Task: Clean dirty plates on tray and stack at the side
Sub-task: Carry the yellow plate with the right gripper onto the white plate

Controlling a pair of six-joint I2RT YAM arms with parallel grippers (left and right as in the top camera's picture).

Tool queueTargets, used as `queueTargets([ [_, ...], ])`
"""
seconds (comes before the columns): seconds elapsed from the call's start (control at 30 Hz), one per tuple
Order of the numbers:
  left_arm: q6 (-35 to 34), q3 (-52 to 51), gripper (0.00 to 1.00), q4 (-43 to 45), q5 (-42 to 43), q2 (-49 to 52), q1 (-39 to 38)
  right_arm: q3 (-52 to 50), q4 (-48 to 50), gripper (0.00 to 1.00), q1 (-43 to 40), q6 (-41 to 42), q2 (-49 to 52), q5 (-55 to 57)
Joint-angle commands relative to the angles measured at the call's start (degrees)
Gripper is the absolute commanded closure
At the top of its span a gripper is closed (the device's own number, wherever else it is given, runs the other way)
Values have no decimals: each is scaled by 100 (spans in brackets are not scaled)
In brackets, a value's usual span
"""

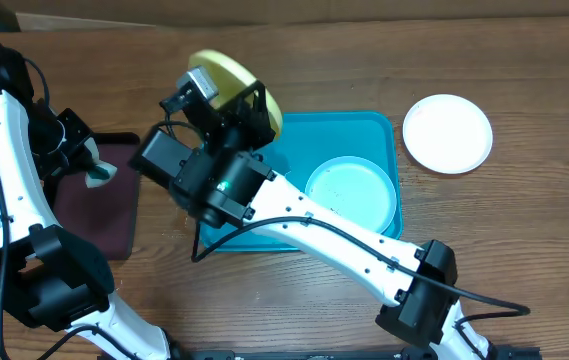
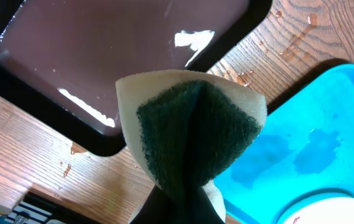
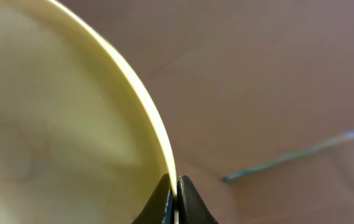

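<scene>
Two pinches: right hand (image 3: 176,188) holds the yellow-green plate (image 1: 226,70) by its rim, steeply tilted; left hand (image 1: 87,162), a sponge (image 2: 195,130).

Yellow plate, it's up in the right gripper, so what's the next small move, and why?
Probably carry the yellow plate in the right gripper over the blue tray. The right gripper pinches its rim and holds it raised near the blue tray, while the sponge hangs apart by the maroon tray.
</scene>
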Motion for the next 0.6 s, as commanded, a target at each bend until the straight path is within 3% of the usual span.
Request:
queueTargets([
  [0.0, 109, -22, 95, -11, 79, -127, -13, 105, -382, 96, -402, 1360, -118, -2304],
  [0.1, 107, -22, 96, -7, 81, -127, -15, 105, -549, 96, -990, 2240, -118, -4690],
  [0.23, 107, -22, 95, -4, 79, -127, -15, 107, -468, 96, -2120, 2317, -116, -8037],
  [0.37, 107, -22, 96, -7, 79, -127, -17, 105, -651, 96, -3281, 2243, -116, -9576],
  [0.5, 107, -22, 95, 15, 79, -127, -17, 105, -1036, 96, -4360, 1370, -116, -11147],
  [0.57, 107, -22, 96, 22, 79, -127, -17, 101, -1412, 96, -4892, 1215, -116, -11178],
])
